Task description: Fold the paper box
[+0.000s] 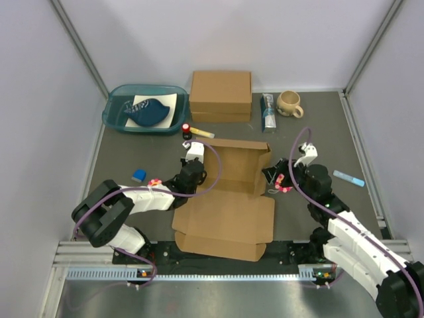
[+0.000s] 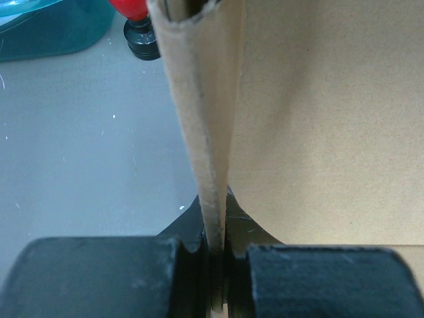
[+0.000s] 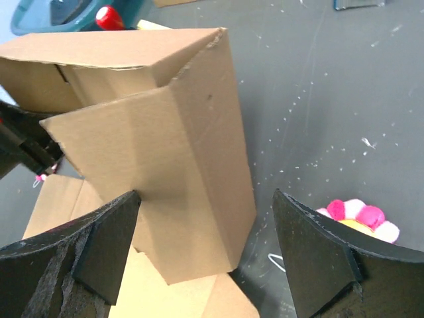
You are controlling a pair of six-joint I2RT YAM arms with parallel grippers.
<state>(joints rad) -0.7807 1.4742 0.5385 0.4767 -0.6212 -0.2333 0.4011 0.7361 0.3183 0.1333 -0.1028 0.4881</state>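
The paper box (image 1: 225, 222) lies in the middle of the table, its wide lid panel flat toward me and its far walls raised (image 1: 242, 154). My left gripper (image 1: 201, 174) is shut on the box's upright left wall. In the left wrist view the thin cardboard edge (image 2: 199, 119) runs straight down into the pinch of the left gripper (image 2: 215, 244). My right gripper (image 1: 277, 174) stands open at the box's right side. In the right wrist view its gripper (image 3: 205, 193) straddles the folded side flap (image 3: 165, 165), and the left fingertip (image 3: 112, 238) touches that flap.
Along the back stand a teal tub (image 1: 118, 118), a thicker brown cardboard box (image 1: 220, 96), a silvery packet (image 1: 268, 112) and a mug (image 1: 289, 103). A red-capped bottle (image 1: 187, 130), a blue block (image 1: 138, 175), a pink flower toy (image 3: 361, 218) and a light blue strip (image 1: 348, 178) lie around the box.
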